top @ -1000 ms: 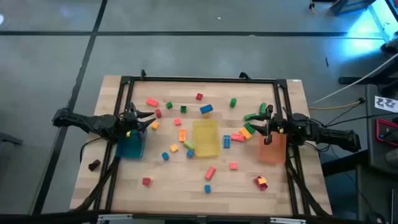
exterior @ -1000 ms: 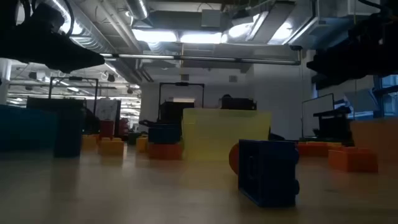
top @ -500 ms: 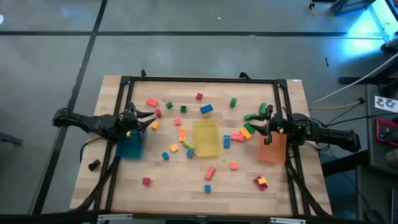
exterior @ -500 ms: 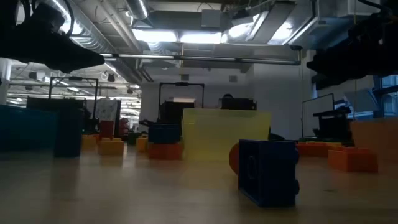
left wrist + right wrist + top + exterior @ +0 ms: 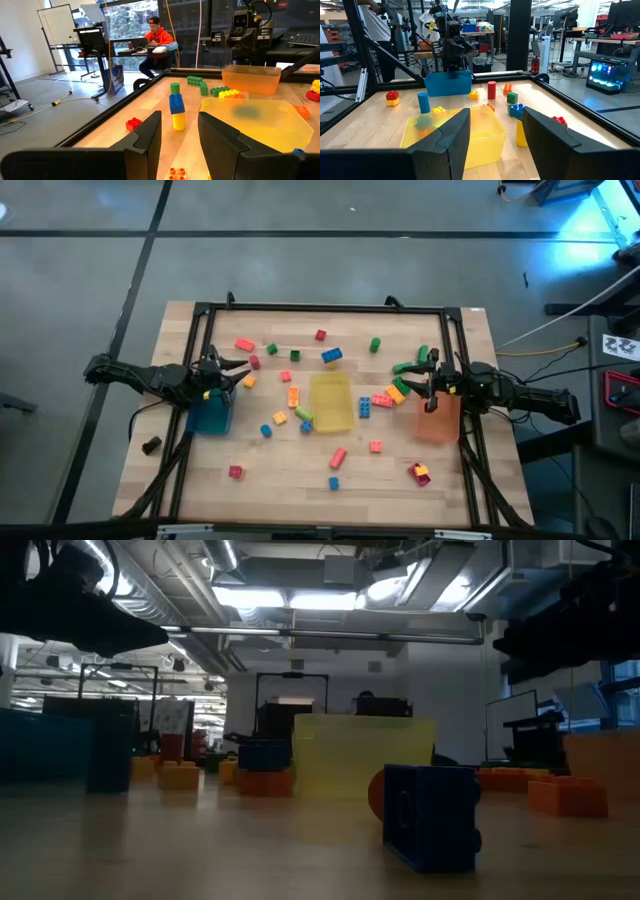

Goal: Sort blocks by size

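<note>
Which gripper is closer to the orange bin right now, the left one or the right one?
The right. The right gripper hangs at the far edge of the orange bin, at the table's right side. The left gripper is across the table, by the blue bin, with the yellow bin between.

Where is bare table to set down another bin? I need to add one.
Bare patches: the near left corner beyond the red block, and the strip between the pink block and the red-yellow block. Crowded: around the yellow bin, toward the orange bin.
</note>
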{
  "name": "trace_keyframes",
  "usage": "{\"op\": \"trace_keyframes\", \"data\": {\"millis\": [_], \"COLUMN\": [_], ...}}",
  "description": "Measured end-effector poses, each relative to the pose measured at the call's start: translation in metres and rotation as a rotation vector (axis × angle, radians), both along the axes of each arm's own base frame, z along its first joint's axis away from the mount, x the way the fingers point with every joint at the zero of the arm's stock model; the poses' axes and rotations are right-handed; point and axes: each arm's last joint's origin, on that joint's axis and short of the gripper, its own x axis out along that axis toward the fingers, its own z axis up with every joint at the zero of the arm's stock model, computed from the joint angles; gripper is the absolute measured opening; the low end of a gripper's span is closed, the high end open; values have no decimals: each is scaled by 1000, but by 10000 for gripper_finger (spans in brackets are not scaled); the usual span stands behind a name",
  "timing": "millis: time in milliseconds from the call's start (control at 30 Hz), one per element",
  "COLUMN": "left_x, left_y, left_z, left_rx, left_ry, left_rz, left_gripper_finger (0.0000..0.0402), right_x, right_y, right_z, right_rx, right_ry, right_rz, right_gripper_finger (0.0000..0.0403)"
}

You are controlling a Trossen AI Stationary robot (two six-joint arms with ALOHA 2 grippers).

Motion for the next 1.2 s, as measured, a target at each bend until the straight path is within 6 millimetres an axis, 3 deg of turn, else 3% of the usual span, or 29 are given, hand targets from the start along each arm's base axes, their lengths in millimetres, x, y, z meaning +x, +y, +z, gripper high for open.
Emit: {"op": "trace_keyframes", "data": {"millis": [767,1200], "left_x": [0,-4], "left_y": [0,4], "left_z": [1,23], "left_rx": [1,-108], "left_ry": [-14,-226], "left_rz": [0,86], "left_gripper_finger": [114,114], "right_x": [0,0], "right_y": [0,-1], "right_z": [0,2], "right_rx": [0,-2], "right_ry": [-2,-23], "right_rz": [0,-22], "right_gripper_finger": [182,182]}}
